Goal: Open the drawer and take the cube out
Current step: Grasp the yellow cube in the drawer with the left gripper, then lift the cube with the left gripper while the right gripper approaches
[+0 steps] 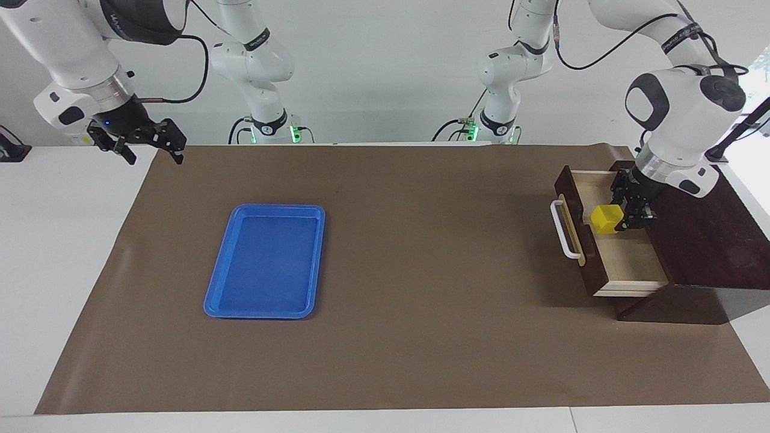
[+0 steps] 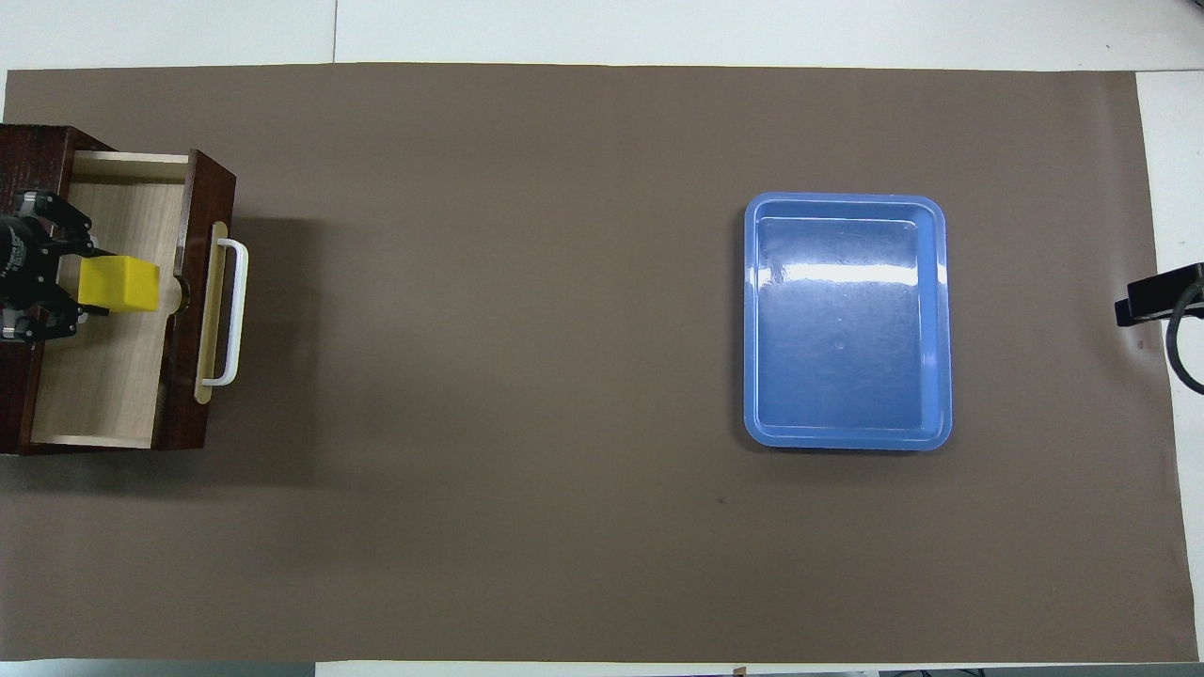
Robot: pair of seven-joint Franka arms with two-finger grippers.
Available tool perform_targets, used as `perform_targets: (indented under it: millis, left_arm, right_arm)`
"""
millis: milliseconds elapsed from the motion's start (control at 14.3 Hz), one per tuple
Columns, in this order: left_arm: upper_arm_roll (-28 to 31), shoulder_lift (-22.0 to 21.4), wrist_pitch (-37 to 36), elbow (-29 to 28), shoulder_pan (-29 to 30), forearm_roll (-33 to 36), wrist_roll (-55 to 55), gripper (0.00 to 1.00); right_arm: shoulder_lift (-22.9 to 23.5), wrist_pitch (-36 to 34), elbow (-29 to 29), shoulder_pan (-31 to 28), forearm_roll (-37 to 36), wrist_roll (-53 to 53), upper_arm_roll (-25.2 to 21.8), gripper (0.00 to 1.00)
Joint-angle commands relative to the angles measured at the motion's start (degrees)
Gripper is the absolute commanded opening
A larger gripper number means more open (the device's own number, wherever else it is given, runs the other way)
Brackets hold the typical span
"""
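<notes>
The dark wood drawer (image 1: 631, 267) stands pulled open at the left arm's end of the table, its white bar handle (image 1: 563, 230) facing the middle of the table. It also shows in the overhead view (image 2: 113, 385). My left gripper (image 1: 619, 221) reaches down into the drawer and is shut on the yellow cube (image 1: 604, 218), holding it a little above the pale drawer floor. The overhead view shows the left gripper (image 2: 80, 287) and the cube (image 2: 118, 285) too. My right gripper (image 1: 153, 157) waits open and empty above the mat's edge at the right arm's end.
The dark wood box (image 1: 710, 240) holds the drawer. A flat blue tray (image 1: 277, 208) lies on the brown mat toward the right arm's end and shows in the overhead view (image 2: 847, 199). A black clamp (image 2: 1157, 296) sits at the table's edge.
</notes>
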Motion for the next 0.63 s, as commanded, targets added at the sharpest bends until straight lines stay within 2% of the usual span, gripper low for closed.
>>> perform_targets:
  millis: [0,210,350,560]
  left_arm:
    - [0.5,5.0,-10.4,12.9,-4.1,-1.6,-2.1,0.0]
    - [0.6,6.5,-14.1,17.1,-9.2,-1.5,-7.0,0.0]
    - [0.6,6.5,-14.4,17.2,-12.2,-1.2,-9.6,0.0]
    - [0.5,6.5,-13.7,17.0,-16.2,-1.3,-15.9,0.0]
  right_arm:
    - [-1.0,1.3,-1.7,-0.7,3.0,3.1,0.5,1.0]
    - [-1.0,1.4,-2.1,0.0,6.2,9.3,0.5,1.0]
    - [-1.0,1.7,-3.0,0.4,9.2,17.0,1.1,1.0]
    - [-1.0,2.4,-4.7,5.4,12.3,31.7,1.2,1.0]
